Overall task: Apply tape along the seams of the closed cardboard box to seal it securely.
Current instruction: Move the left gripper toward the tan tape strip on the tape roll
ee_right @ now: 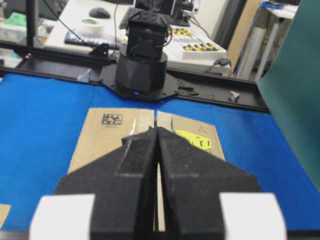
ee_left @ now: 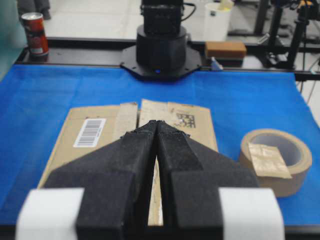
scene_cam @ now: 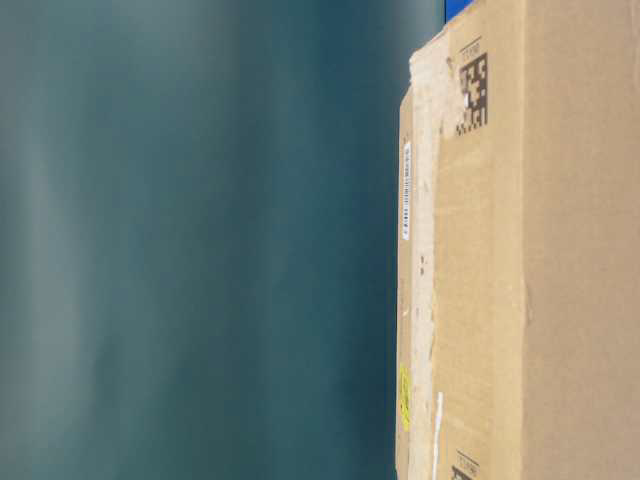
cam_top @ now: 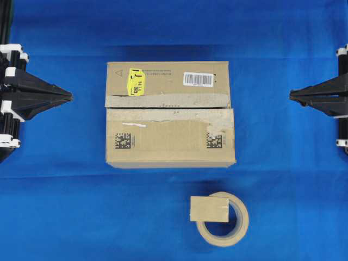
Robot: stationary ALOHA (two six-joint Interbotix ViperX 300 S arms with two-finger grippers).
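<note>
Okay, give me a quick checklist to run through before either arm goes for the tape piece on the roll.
1. Left gripper empty and clear of the cardboard box: ok, jaws shut on nothing.
2. Right gripper empty and clear: ok, shut, so it must open first.
3. Tape reachable: ok, it lies on top of the tape roll, in front of the box.
4. Box flaps closed: ok.
5. Seams bare of fresh tape: ok, only torn greyish old tape.
6. Tape piece free of the roll: cannot tell.
</note>
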